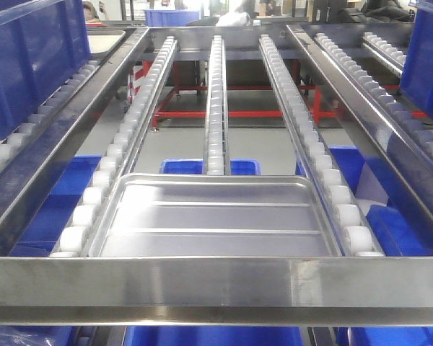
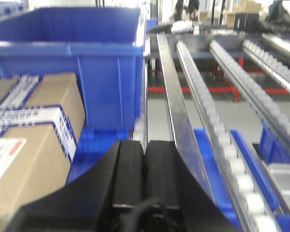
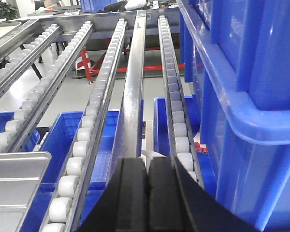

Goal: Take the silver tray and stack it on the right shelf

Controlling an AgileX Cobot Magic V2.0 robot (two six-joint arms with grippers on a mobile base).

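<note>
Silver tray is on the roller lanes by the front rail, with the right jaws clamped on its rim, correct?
One part is wrong. The silver tray does lie on the roller lanes by the front rail, but the right gripper isn't on it. The right wrist view shows its jaws shut on nothing, with the tray's corner off to the left.

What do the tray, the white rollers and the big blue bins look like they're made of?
The silver tray: brushed metal, likely steel or aluminium, judging by its dull streaky sheen. The rollers: matte white, probably plastic. The blue bins: moulded plastic, glossy highlights, ribbed walls.
</note>
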